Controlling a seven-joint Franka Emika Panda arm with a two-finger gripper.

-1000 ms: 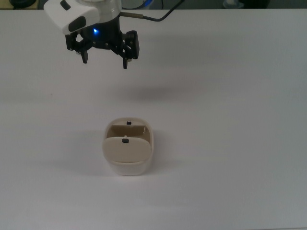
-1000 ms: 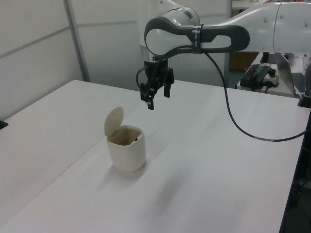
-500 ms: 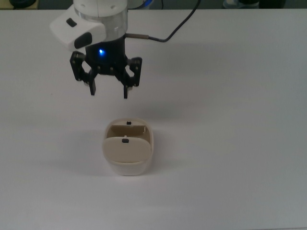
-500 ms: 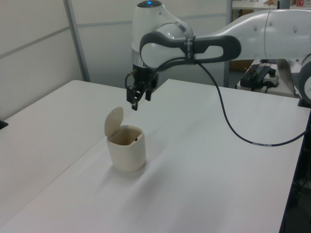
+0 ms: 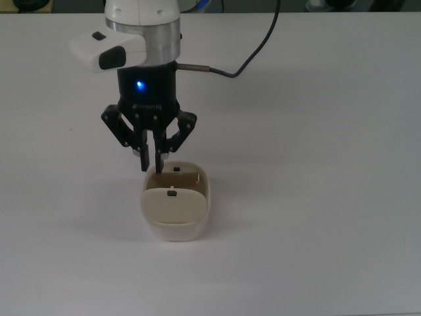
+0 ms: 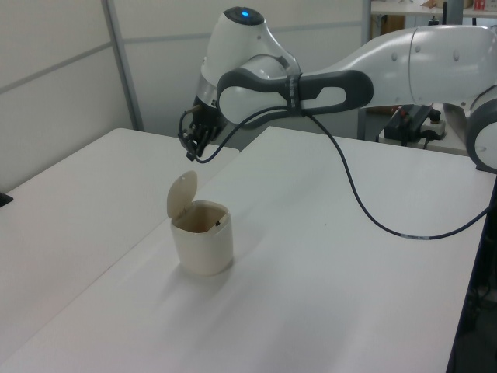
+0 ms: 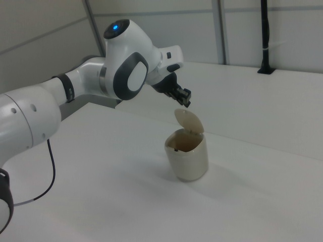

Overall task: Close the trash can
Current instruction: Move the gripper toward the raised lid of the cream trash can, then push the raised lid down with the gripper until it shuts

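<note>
The bin (image 5: 176, 209) is standing on the white table (image 5: 316, 164), a little toward the top view's left of centre and toward its lower half. Its lid (image 6: 182, 194) is standing nearly upright on the hinge, and the mouth is open, so the closing is not yet done.

The gripper (image 5: 152, 162) is hanging in the air over the bin. In the top view its tips are lying over the rim on the side away from the lid; in the left view it is showing above the top edge of the lid, with a gap of air between them. The fingers (image 5: 160, 160) are standing close together with only a thin slit, and they are holding nothing. In the right view the gripper (image 7: 182, 97) is also sitting just above the lid (image 7: 190, 121), not touching it.

I think the next move is a push on the lid from behind or from above, so that it is falling onto the mouth. The bin looks light and nothing is fixing it to the table. If the push is going sideways more than down, the bin could slide or tip over. If the tips are coming down on the wrong side of the lid, they could press it further open or strain the hinge. A push that is stopping too early could leave the lid half shut.
</note>
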